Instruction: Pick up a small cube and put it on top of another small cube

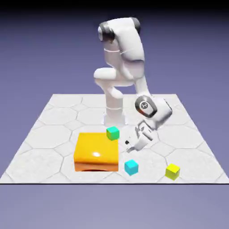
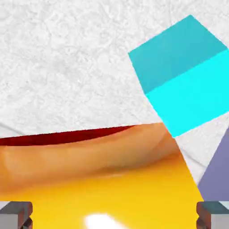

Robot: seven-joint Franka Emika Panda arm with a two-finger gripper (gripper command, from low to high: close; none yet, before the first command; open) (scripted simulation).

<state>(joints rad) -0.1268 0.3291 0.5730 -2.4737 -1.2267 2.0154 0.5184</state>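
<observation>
Both fingertips (image 2: 16, 214) are seen at the hand view's bottom corners, set wide apart with nothing clamped between them; only the glossy top of the orange block (image 2: 112, 188) shows in the gap. The gripper (image 1: 132, 144) is held low and tilted, above the table (image 1: 188, 134) and just beside the block's edge on the exterior view's right.

The small cyan cube (image 1: 131, 167) is resting on the table near the front corner of the orange block, apart from it, and is not yet gripped. In the hand view it is found at the upper right (image 2: 183, 74), off the line between the fingers and rotated against them.

Several risks are judged from this. If the hand is lowered as it stands, the fingers would be brought down on the orange block rather than around the cube. If it is shifted across without being squared to the cube's faces, a corner could be caught, and the cube could be pushed, spun or squeezed out. A finger could also be jammed in the narrow gap between cube and block.

Farther out, a green cube (image 1: 113, 133) is seen by the block's far corner, and a yellow cube (image 1: 172, 171) lies near the front edge. Either could be knocked aside by a low carry or an off-centre release, and the stack would be spoiled.
</observation>
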